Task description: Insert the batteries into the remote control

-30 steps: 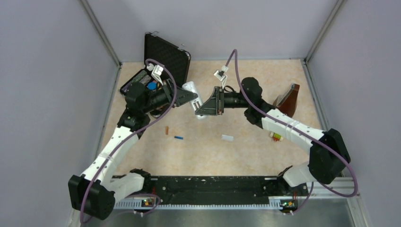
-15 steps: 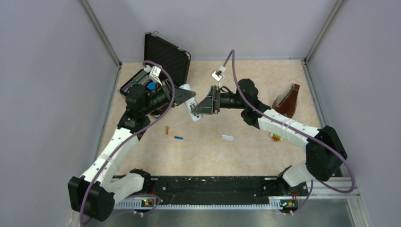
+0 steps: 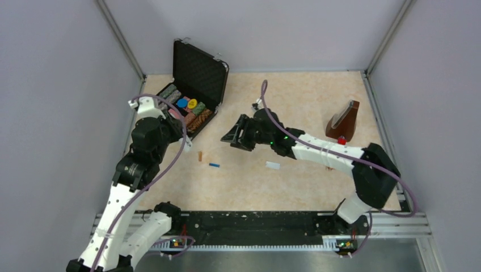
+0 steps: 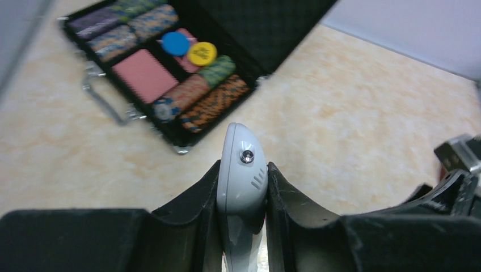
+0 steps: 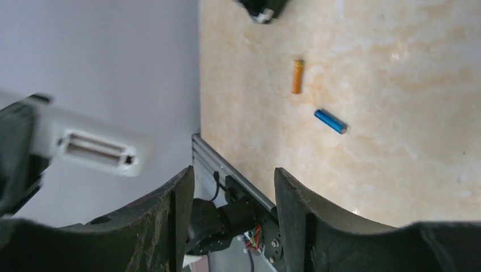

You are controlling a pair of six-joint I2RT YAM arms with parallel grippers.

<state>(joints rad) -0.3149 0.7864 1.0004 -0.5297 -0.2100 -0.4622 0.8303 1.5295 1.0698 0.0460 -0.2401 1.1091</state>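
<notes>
The left gripper [image 4: 243, 169] is clamped on the remote control [image 4: 242, 148], holding it over the table's left side, near the open poker chip case [image 3: 195, 73] in the far-left corner. The right gripper [image 5: 232, 175] hangs mid-table with jaws apart and nothing between them. Both cells lie left of centre, close together but not touching: the orange battery [image 3: 199, 156] and the blue battery [image 3: 214, 165]. A small white cover [image 3: 273, 165] lies near the centre.
</notes>
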